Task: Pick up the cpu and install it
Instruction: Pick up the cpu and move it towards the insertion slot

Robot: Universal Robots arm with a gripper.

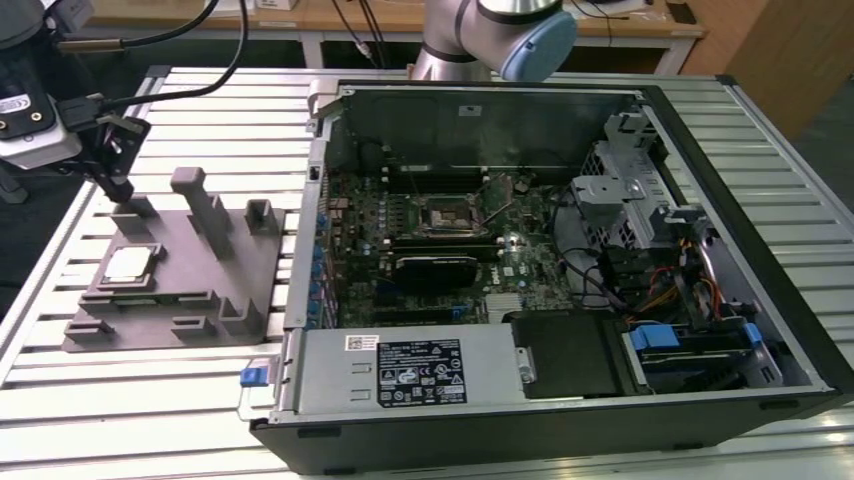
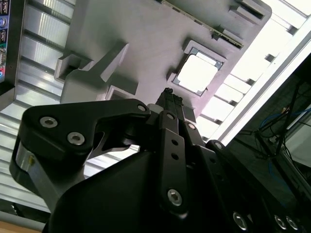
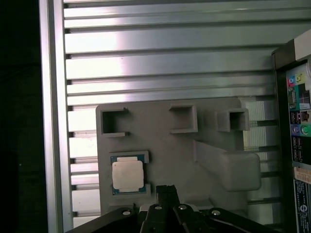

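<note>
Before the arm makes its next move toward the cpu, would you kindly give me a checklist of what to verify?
1. The cpu lies flat in its recess in the grey fixture: ok.
2. The tool carries nothing: ok.
3. The tool is spread wide enough to take the cpu: not ok, its fingers are closed together.
4. The tool is centred over the cpu: not ok, it hangs beside it, above the fixture.
5. The computer case is open above the motherboard: ok.
6. The socket is empty and unlatched: cannot tell.
</note>
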